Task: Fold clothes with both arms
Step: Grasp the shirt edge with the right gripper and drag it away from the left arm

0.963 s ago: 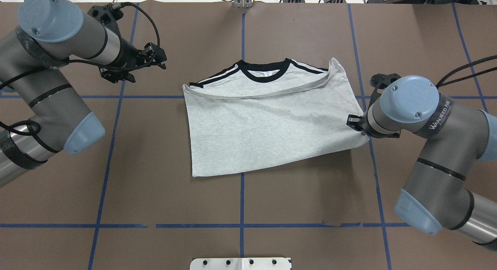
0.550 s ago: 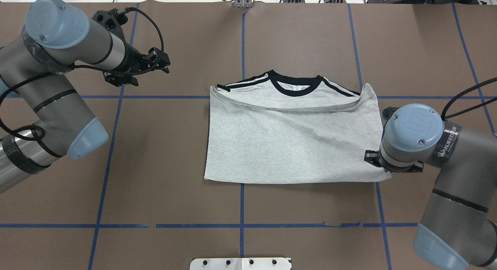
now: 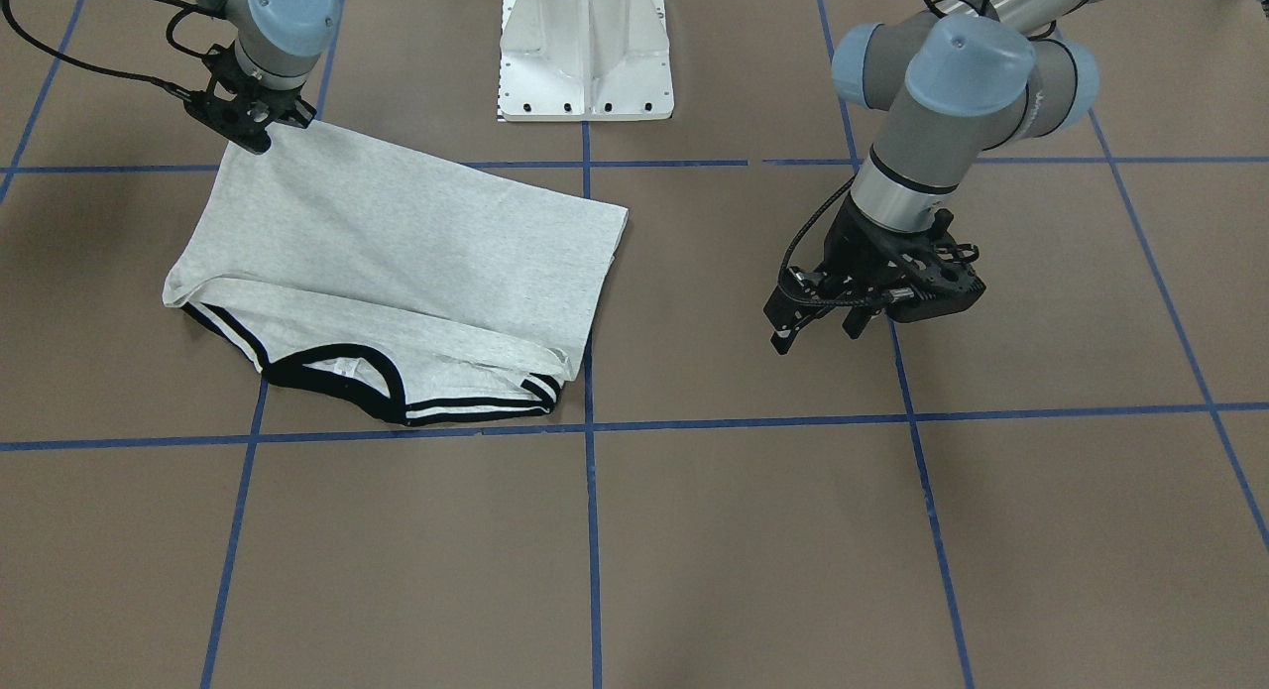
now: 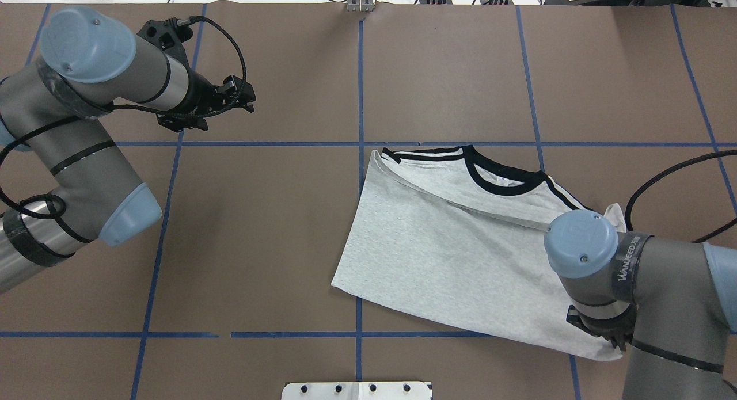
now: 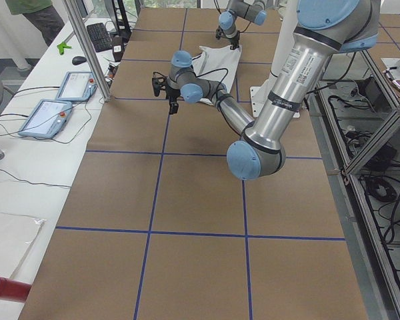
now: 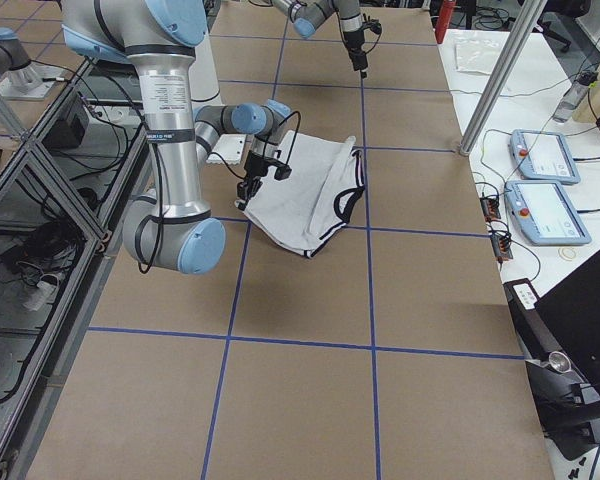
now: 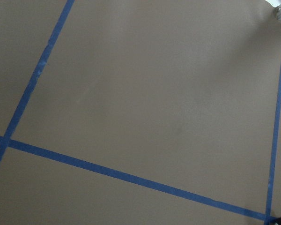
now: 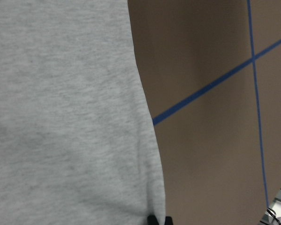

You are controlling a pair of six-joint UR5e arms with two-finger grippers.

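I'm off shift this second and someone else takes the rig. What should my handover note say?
Right gripper: shut on a corner of the T-shirt, at the edge nearest the robot.
Left gripper: open, empty, above the bare table, well clear of the shirt.
T-shirt: on the robot's right half, askew to the blue grid, no print showing.
Done: one fold, hem laid up just short of the neck band.
Left: probably square it up, release, then fold the sides in with both arms.
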